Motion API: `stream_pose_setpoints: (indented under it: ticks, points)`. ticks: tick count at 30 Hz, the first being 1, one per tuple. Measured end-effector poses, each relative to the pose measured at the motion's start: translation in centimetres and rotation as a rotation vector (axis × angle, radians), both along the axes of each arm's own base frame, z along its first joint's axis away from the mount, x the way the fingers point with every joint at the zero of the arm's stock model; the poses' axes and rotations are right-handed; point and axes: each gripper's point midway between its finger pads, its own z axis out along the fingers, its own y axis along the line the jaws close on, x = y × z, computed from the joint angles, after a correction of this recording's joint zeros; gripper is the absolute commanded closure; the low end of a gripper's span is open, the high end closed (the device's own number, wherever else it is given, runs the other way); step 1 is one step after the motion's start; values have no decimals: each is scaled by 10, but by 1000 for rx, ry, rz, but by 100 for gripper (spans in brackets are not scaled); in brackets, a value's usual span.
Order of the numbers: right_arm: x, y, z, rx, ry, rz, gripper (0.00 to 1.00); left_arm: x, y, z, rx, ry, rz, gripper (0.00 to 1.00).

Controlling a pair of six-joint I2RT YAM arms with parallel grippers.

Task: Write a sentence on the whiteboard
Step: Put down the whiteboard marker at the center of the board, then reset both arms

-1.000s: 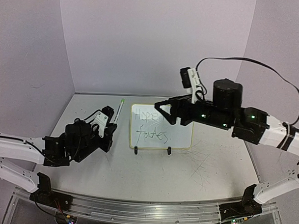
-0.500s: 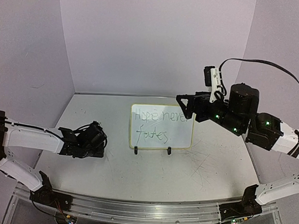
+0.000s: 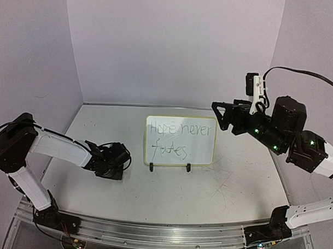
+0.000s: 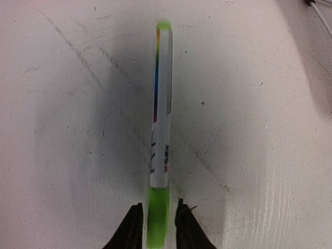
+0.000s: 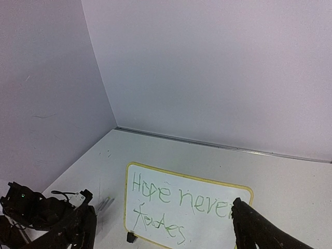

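Note:
The whiteboard [image 3: 205, 154] stands upright on two black clip feet at mid table. The sentence [image 3: 180, 129] is on it in thin green writing, "Hope never" above "fades". It also shows in the right wrist view [image 5: 179, 199] on the whiteboard [image 5: 218, 228]. A white marker [image 4: 162, 114] with a green cap lies flat on the table. My left gripper [image 4: 157, 207] is low at the table left of the board [image 3: 113, 163], its jaws either side of the cap with a thin gap on each side. My right gripper [image 3: 224, 115] is raised by the board's upper right corner, open and empty [image 5: 166, 233].
The white tabletop [image 3: 230, 187] is scuffed with dark scratches. Lilac walls close the back and both sides. A metal rail [image 3: 152, 233] runs along the near edge with the arm bases on it. The right arm's black cable loops above it.
My left gripper has come down from holding the marker upright to lying it flat on the table. My right gripper has drawn back to the right, off the board's face.

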Motion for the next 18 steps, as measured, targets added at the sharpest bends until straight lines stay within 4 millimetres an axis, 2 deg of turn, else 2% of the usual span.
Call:
stream_pose_setpoints:
  ticks: [5, 7, 9, 12, 16, 18]
  points:
    - [0, -9, 1, -23, -15, -28, 8, -1, 3, 5, 13, 1, -3, 48]
    - [0, -18, 5, -27, -28, -58, 5, -1, 5, 19, 8, -18, -1, 38]
    - [1, -30, 9, -33, -39, -104, 3, 3, 3, 47, -26, -63, -2, 28]
    - [3, -48, 19, -45, -54, -183, 2, 15, -5, 120, -141, -199, -9, 16]
    - [3, -70, 39, -52, -82, -269, 2, 22, -7, 250, -345, -454, -40, 9]
    - [2, -78, 51, -45, -99, -298, 2, 18, -2, 327, -447, -613, -79, 6]
